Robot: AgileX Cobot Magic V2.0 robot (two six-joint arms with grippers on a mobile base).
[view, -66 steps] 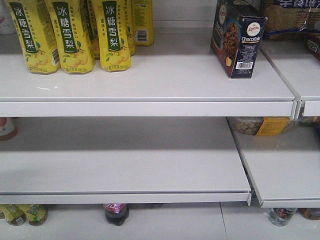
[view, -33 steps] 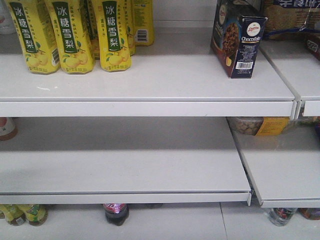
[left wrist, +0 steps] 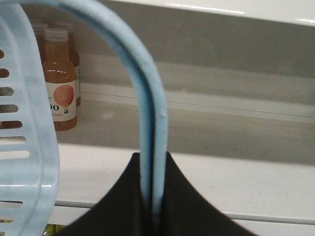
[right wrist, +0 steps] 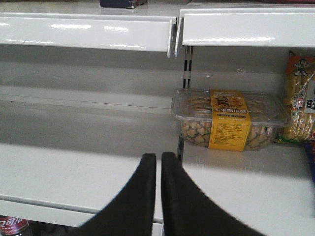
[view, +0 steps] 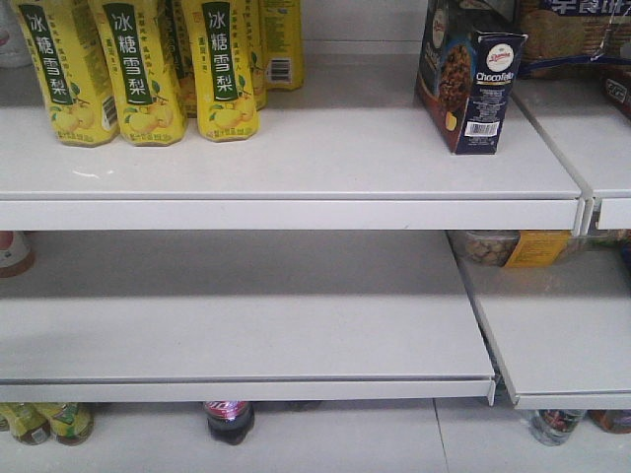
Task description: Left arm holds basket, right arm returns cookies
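Note:
The cookies (view: 469, 87), a dark navy box with a cookie picture and a barcode label, stand upright at the right end of the upper shelf (view: 286, 163); their bottom edge shows in the right wrist view (right wrist: 122, 3). My left gripper (left wrist: 153, 162) is shut on the hoop handle (left wrist: 147, 98) of the light blue basket (left wrist: 27, 147), whose slotted side hangs at the left. My right gripper (right wrist: 158, 160) is shut and empty, below the upper shelf and in front of the middle shelf (right wrist: 74, 167). Neither arm shows in the front view.
Yellow drink cartons (view: 148, 69) stand at the upper shelf's left. A clear tub of biscuits with a yellow label (right wrist: 229, 119) sits on the adjoining right shelf. Orange drink bottles (left wrist: 59, 78) stand behind the basket. Bottles (view: 229, 419) stand on the bottom shelf.

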